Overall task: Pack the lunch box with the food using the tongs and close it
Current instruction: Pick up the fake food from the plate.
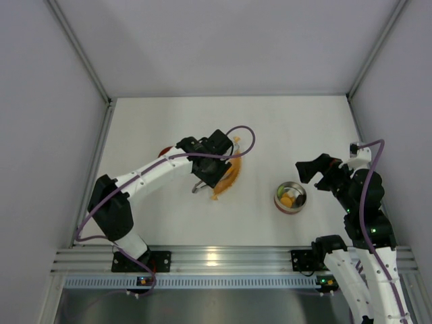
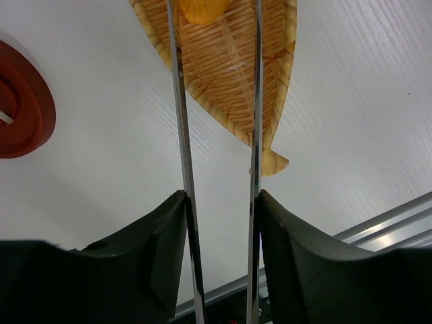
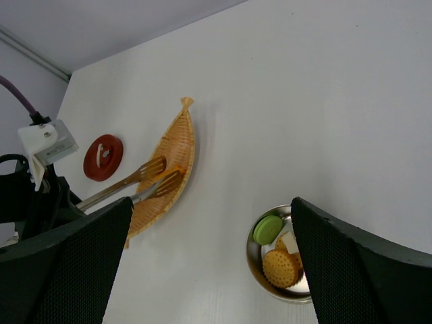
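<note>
The tongs are clamped between my left gripper's fingers, both silver arms running out over the orange leaf-shaped tray. Their heads straddle an orange piece of food on the tray. To the right stands the lunch box, open, holding a green piece, an orange piece and others. Its red lid lies left of the tray. My right gripper hangs open and empty to the right of the lunch box.
The tray sits mid-table under my left arm. White enclosure walls stand at the left, right and back. An aluminium rail runs along the near edge.
</note>
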You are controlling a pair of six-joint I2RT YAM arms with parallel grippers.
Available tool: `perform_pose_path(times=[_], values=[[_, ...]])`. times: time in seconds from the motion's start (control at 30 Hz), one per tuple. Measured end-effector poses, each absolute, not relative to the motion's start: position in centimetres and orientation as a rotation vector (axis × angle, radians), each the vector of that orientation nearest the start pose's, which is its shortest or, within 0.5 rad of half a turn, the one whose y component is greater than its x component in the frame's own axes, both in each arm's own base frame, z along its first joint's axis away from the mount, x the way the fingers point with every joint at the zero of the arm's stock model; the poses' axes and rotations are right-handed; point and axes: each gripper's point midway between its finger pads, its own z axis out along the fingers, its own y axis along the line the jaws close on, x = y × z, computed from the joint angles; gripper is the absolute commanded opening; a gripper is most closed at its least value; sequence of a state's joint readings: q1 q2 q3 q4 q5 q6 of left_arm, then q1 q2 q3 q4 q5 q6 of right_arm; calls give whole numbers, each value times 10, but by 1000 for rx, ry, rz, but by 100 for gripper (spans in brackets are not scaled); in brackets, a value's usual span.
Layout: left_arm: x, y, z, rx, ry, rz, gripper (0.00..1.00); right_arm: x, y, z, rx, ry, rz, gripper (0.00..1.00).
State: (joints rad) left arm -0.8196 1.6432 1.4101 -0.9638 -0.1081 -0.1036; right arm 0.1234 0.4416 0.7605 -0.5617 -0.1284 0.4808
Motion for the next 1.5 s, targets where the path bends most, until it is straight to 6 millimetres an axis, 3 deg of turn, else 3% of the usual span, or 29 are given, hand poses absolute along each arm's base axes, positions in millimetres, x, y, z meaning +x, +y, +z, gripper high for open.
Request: perform_pose_path(times=[0.6,0.93,1.17,1.5], values=[[243,-240,140,902,2603,-105,27,218,69,265,236,1830,544,99],[250,-245,161,846,2559,-131,26,218,69,265,237,1830,544,99],[250,-245,161,839,2561,-133,25,218,69,265,237,1832,544,99],[250,-244,161,838,2562,-127,31,220,69,263,239,1841,542,100]])
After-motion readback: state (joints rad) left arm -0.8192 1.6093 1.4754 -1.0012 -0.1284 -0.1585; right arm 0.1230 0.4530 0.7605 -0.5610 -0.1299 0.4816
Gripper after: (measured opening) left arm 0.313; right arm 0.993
